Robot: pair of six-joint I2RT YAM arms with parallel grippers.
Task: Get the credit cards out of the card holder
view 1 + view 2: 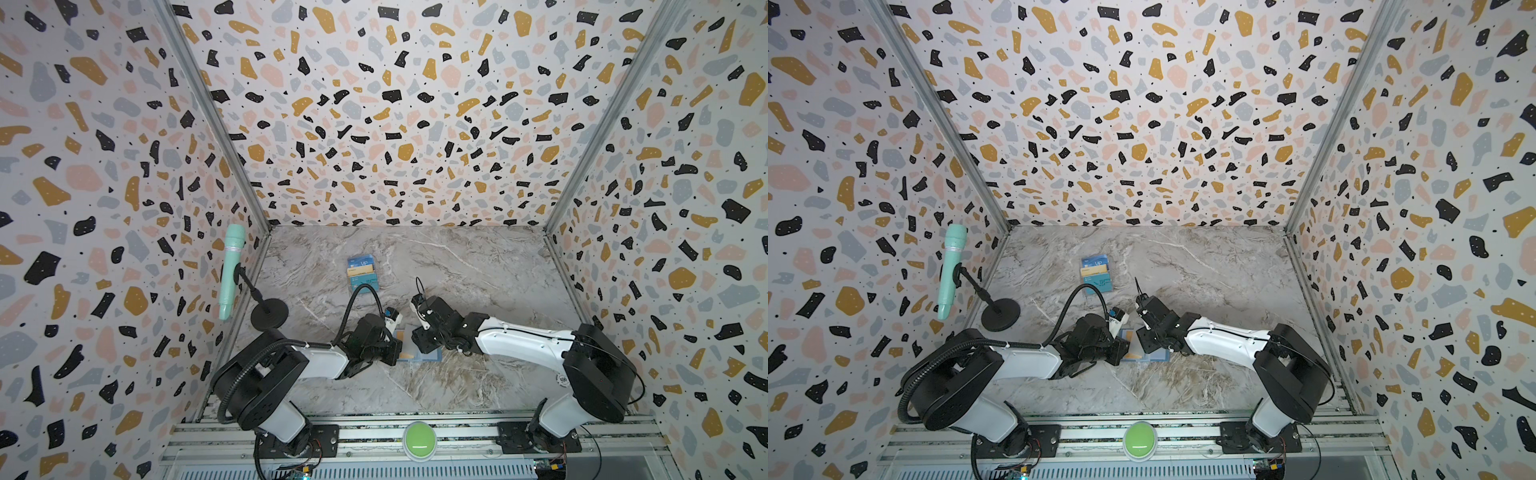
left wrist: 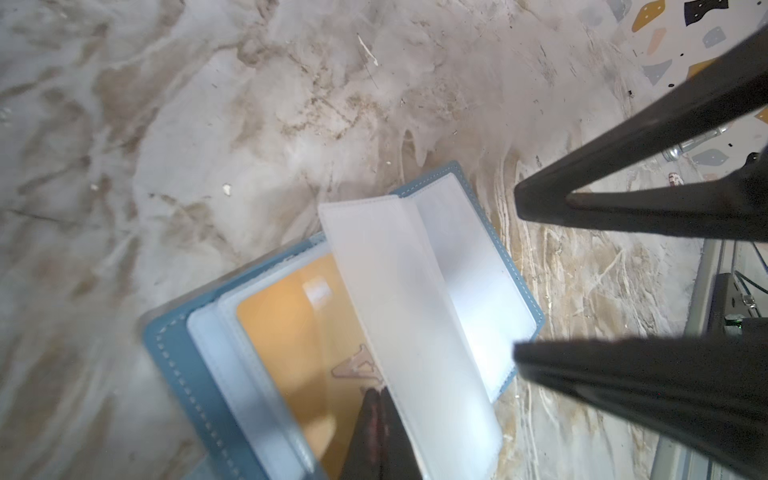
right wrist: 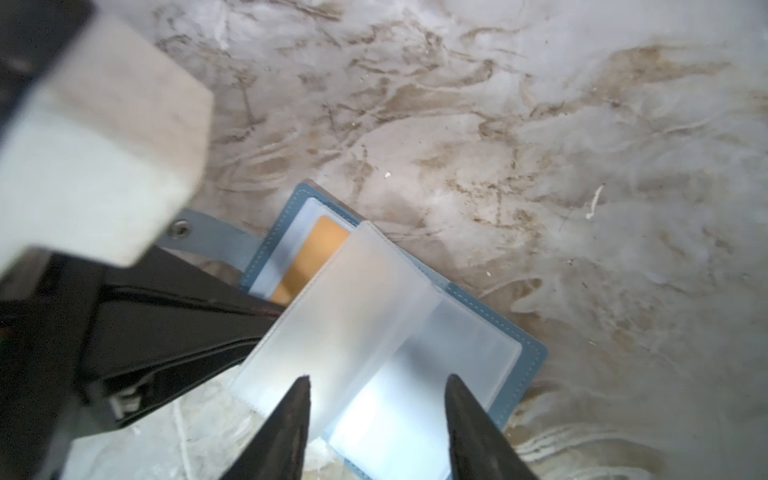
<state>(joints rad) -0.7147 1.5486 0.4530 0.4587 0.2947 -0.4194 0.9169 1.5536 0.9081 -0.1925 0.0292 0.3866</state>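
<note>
Freeing the gold card (image 2: 291, 332) from the holder (image 1: 428, 355)
The holder lies open on the table (image 2: 208, 124); the left gripper (image 2: 372, 399) is clenched at the card's edge, the right gripper (image 3: 379, 377) released over the raised sleeve (image 3: 353, 299). Best to pin the holder and slide the card straight along its pocket.

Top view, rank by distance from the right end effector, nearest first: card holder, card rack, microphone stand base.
1. card holder: directly under the right end effector, front centre.
2. card rack: behind it, slightly left.
3. microphone stand base: far left, by the wall.
</note>
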